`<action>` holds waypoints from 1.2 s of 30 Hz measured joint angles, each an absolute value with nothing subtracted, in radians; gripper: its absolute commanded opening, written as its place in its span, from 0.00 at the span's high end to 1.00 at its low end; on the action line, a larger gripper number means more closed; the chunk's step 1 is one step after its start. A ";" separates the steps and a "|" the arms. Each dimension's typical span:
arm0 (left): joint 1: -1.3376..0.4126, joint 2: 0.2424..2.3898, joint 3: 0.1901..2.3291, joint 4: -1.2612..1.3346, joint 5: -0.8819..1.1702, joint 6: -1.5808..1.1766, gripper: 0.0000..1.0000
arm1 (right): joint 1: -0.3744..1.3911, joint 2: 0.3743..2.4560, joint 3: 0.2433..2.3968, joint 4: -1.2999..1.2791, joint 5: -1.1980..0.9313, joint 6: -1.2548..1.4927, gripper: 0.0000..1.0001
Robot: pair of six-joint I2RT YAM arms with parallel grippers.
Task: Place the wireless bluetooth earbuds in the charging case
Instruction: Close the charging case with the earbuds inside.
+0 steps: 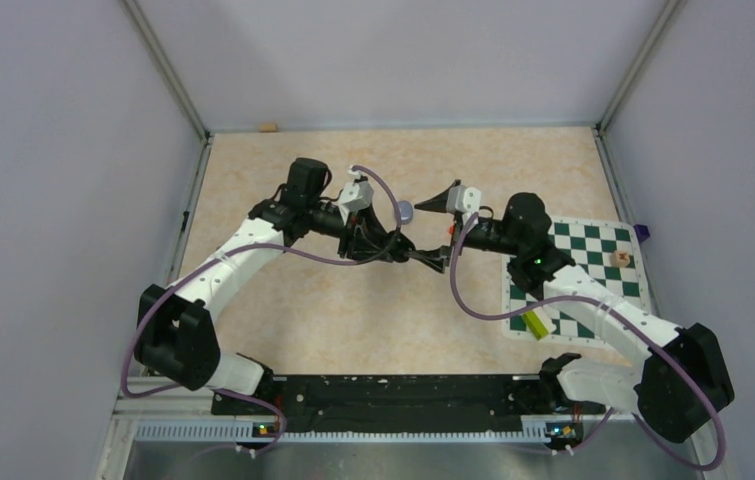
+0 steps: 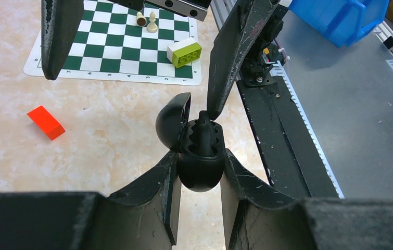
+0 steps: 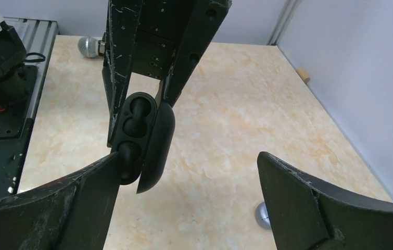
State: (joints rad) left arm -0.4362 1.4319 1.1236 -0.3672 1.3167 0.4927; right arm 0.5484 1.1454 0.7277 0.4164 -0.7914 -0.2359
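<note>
My left gripper (image 2: 200, 160) is shut on the black charging case (image 2: 199, 174), held above the table with its lid (image 2: 173, 122) swung open. A black earbud (image 2: 203, 133) sits in the case, stem up. In the right wrist view the case (image 3: 157, 140) hangs between the left gripper's fingers, with dark rounded shapes in its wells. My right gripper (image 3: 188, 158) stands wide open. One of its fingertips (image 3: 100, 182) rests at the case's lower end, the other (image 3: 298, 198) far to the side. From above, both grippers (image 1: 415, 255) (image 1: 436, 230) meet mid-table. No lilac earbud is clearly seen.
A red block (image 2: 46, 122) lies on the table by a chessboard mat (image 1: 573, 270) carrying a green-and-white brick (image 2: 185, 52) and chess pieces (image 2: 147, 21). A small grey rounded object (image 3: 263, 214) lies beneath my right gripper. A grey mesh ball (image 3: 91, 46) and a blue bin (image 2: 340, 18) are nearby.
</note>
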 measured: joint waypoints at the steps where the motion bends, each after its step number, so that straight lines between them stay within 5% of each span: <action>1: -0.436 1.431 1.124 -0.367 1.314 0.493 1.00 | 0.548 1.145 0.728 0.414 -0.787 -0.239 0.01; 19: -0.437 1.432 1.124 -0.368 1.320 0.496 1.00 | 0.510 1.090 0.726 0.581 -0.939 -0.019 0.01; 36: -0.442 1.432 1.124 -0.370 1.326 0.500 1.00 | 0.480 1.116 0.725 0.525 -0.630 -0.120 0.01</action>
